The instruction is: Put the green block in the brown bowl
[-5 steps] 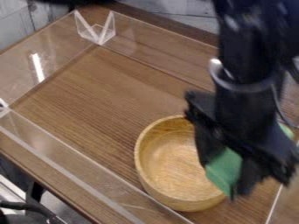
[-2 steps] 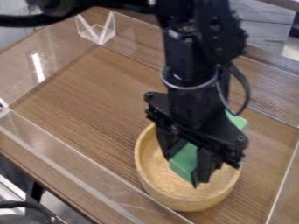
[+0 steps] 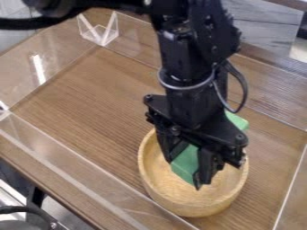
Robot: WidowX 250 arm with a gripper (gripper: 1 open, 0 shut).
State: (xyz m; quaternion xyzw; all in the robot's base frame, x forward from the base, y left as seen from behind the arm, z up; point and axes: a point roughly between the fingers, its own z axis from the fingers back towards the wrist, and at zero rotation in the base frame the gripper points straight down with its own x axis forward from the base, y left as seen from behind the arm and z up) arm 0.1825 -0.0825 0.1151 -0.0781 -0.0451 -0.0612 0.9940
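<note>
The black arm reaches down from the upper middle of the view, its wrist near vertical. The gripper [image 3: 196,171] points straight down, its dark fingers [image 3: 206,166] drawn together, clamping the green block [image 3: 189,164], which shows between and just behind them.

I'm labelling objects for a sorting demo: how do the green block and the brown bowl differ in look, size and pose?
The green block is bright solid green and flat-sided; the brown bowl is round, light wood.
The block is much smaller than the bowl.
The block hangs tilted in the gripper, whose jaws are shut on it, over the bowl; the bowl rests upright on the table.
</note>
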